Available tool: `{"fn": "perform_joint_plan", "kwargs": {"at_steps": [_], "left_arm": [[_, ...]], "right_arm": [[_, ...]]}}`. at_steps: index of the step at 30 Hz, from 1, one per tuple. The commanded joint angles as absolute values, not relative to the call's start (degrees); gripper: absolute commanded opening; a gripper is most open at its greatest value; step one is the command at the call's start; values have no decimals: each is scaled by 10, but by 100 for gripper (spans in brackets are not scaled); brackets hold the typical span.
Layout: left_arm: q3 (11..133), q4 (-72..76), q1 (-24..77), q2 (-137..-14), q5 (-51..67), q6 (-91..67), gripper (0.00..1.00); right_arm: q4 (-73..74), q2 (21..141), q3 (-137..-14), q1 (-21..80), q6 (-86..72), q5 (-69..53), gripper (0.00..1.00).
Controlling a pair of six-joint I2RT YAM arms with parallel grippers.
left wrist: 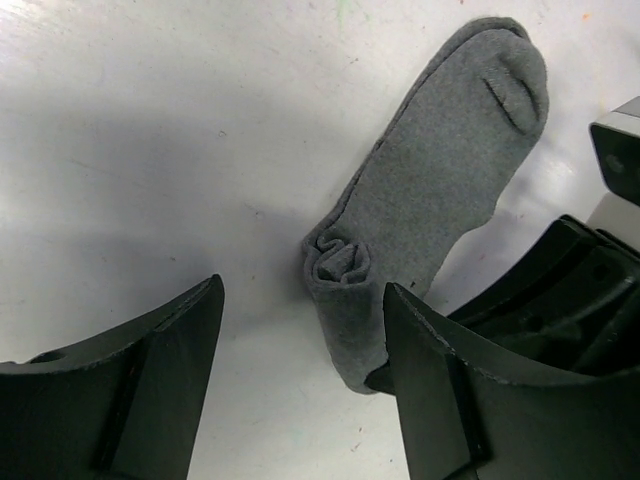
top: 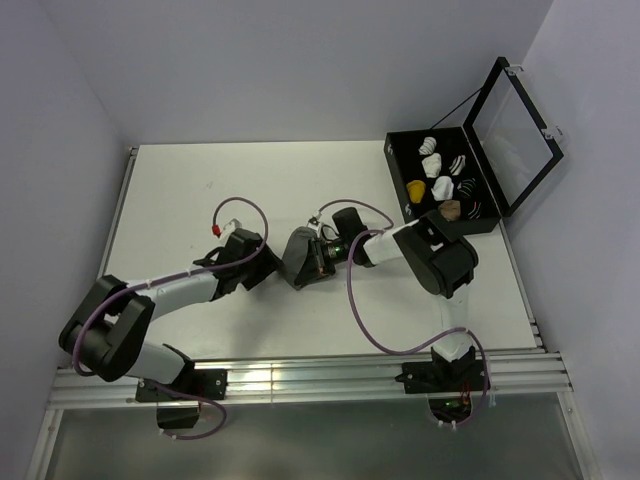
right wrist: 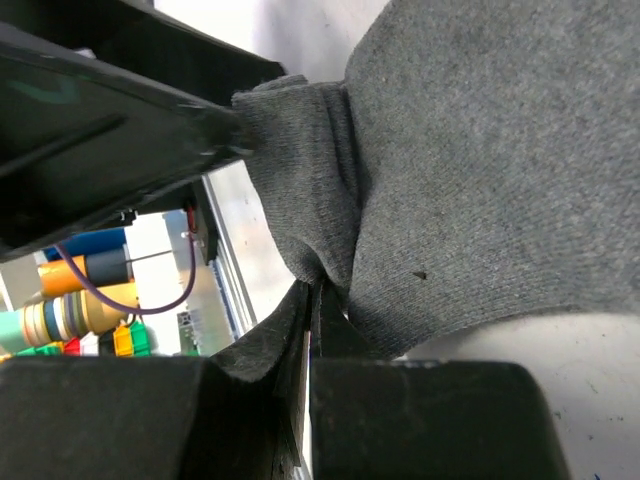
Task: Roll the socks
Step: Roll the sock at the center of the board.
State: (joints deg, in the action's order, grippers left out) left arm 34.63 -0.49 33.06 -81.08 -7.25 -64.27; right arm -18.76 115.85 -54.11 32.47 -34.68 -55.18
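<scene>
Top external view: the white table (top: 200, 190) carries an open black case (top: 402, 150) at its far right, where a mustard-yellow bundle (top: 416, 189) sits among other sock bundles. Both arms meet mid-table over the grey sock (top: 300, 262), which lies flat. The right gripper (right wrist: 312, 305) is pinched tight on a fold of the sock's edge. The left gripper (left wrist: 302, 300) hangs spread wide, gripping nothing, its fingers straddling a small rumpled curl (left wrist: 338, 262) at the sock's near end. The roll looks barely begun. Next, the left fingers likely need to close on that curl and turn it toward the toe while the right holds the fabric taut.
</scene>
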Motion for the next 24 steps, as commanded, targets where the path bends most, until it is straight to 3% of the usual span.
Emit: {"fn": "perform_joint_plan", "kwargs": {"at_steps": [1,10,17,21,24], "left_arm": [[360,33,329,-826,-62,-647,70],[373,33,329,-867,-54,-647,57],[380,7,329,-890,-48,-642,20],[401,-26,329,-904,-40,-628,2],[417,-41,329,-911,-35,-617,0]], "right_arm": [[-193,1168,-568,318,-352,-579,0],[-170,1172,-581,316,-336,-571,0],[-117,1150,-584,316,-280,-527,0],[-91,1102,-574,321,-235,-484,12],[-88,1043,-556,330,-200,-455,27]]}}
